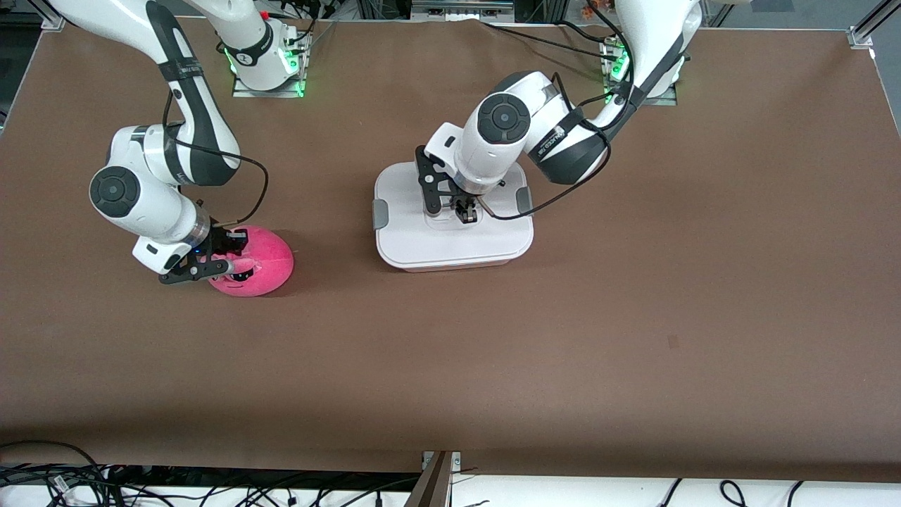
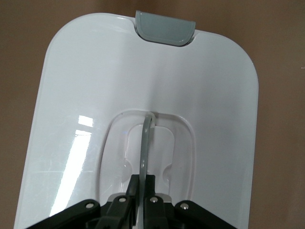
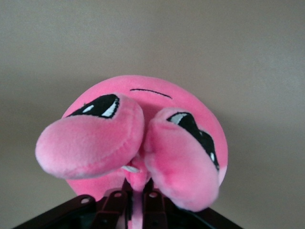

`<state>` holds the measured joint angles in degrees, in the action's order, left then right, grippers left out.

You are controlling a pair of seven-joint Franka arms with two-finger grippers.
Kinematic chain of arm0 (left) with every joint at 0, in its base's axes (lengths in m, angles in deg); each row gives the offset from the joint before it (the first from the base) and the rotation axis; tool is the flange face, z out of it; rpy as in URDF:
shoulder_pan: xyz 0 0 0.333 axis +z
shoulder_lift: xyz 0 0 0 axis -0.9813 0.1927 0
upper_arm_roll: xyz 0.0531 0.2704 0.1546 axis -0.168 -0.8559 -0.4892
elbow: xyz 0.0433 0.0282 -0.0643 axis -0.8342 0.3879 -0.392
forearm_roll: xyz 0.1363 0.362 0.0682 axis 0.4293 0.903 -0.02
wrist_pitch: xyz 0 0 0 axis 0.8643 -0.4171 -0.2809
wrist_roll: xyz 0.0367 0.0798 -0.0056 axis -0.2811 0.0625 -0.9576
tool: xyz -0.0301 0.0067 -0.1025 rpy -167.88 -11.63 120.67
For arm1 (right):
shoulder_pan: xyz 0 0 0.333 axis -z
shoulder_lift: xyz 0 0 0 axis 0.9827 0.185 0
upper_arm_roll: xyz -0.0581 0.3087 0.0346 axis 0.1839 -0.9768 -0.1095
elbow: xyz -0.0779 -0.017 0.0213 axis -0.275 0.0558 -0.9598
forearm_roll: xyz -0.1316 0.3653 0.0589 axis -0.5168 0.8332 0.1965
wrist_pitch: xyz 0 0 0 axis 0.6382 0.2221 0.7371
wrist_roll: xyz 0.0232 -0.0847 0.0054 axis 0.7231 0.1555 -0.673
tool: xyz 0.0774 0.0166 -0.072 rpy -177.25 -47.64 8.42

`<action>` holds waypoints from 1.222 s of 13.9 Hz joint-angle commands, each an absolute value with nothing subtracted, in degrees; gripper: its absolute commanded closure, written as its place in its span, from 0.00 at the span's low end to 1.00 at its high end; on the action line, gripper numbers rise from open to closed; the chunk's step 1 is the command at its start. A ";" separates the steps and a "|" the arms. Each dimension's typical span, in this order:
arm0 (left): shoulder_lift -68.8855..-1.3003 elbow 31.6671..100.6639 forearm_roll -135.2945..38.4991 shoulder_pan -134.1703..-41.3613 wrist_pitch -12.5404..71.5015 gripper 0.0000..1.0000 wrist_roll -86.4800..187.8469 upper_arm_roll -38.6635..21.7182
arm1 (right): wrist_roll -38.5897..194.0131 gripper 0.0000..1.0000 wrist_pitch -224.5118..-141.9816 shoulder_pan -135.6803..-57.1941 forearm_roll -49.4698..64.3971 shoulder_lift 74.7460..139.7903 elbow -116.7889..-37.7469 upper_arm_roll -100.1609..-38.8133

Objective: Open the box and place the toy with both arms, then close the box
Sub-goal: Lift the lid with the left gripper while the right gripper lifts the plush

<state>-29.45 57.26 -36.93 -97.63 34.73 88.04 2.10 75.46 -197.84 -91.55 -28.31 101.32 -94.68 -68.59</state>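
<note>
Front view shows the box [image 1: 450, 232] near the middle of the table [image 1: 633, 317], its flat white lid [image 1: 422, 243] seated on the tub, so nothing of the inside can be seen. A grey clip [image 1: 380, 213] sits at the end toward the right arm and another clip [image 1: 523, 201] at the end toward the left arm; the box's long axis runs between those two ends. The left gripper [image 1: 464, 211] is down at the lid's centre, and the left wrist view shows its fingers [image 2: 147, 191] pressed together on the clear handle [image 2: 145, 143], which stands up out of its recess [image 2: 181, 148] as a thin arch.

The toy [image 1: 257, 264] lies on the table toward the right arm's end, well apart from the box and a little nearer the front camera. Its dark-eyed face [image 1: 239, 276] is turned toward that camera. The right gripper [image 1: 222, 257] is on it; in the right wrist view the fingers [image 3: 150, 200] pinch a fold of pink plush between the two eyes [image 3: 90, 143], with a small white tag [image 3: 129, 168] showing there.

Lettering on the left arm's [image 1: 563, 134] dark band is too small to read
</note>
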 commanded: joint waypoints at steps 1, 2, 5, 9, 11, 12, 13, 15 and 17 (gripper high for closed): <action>-32.23 55.66 -36.33 -96.65 31.95 1.00 88.07 4.22 | 73.52 1.00 -197.79 -91.38 -27.54 100.51 -94.18 -68.52; -33.37 55.58 -36.50 -96.30 30.20 1.00 88.07 4.75 | 71.77 1.00 -197.62 -91.38 -27.62 100.24 -93.65 -68.61; -38.38 55.57 -39.05 -93.15 22.48 1.00 87.89 5.63 | 69.22 1.00 -194.29 -91.38 -27.89 99.19 -90.85 -68.61; -40.32 51.81 -42.04 -82.25 6.84 1.00 98.75 7.22 | 58.24 1.00 -185.16 -92.52 -28.06 99.27 -81.28 -69.31; -40.32 50.22 -41.26 -76.20 -1.34 1.00 105.18 7.13 | 54.28 1.00 -181.37 -94.01 -28.33 99.80 -76.53 -71.50; -40.32 50.21 -41.16 -73.12 -3.29 1.00 109.30 6.95 | 53.22 1.00 -179.79 -95.41 -28.41 99.89 -74.59 -71.86; -40.32 50.21 -41.08 -69.96 -4.44 1.00 113.17 6.69 | 52.60 1.00 -178.82 -97.08 -28.24 100.24 -73.27 -72.21; -40.41 50.21 -39.16 -63.11 -6.63 1.00 116.36 6.86 | 47.62 1.00 -178.46 -101.72 -28.15 100.24 -72.29 -72.56; -40.41 49.95 -35.38 -58.26 -6.91 1.00 119.17 6.87 | 44.43 1.00 -176.80 -107.87 -28.59 100.24 -70.28 -72.91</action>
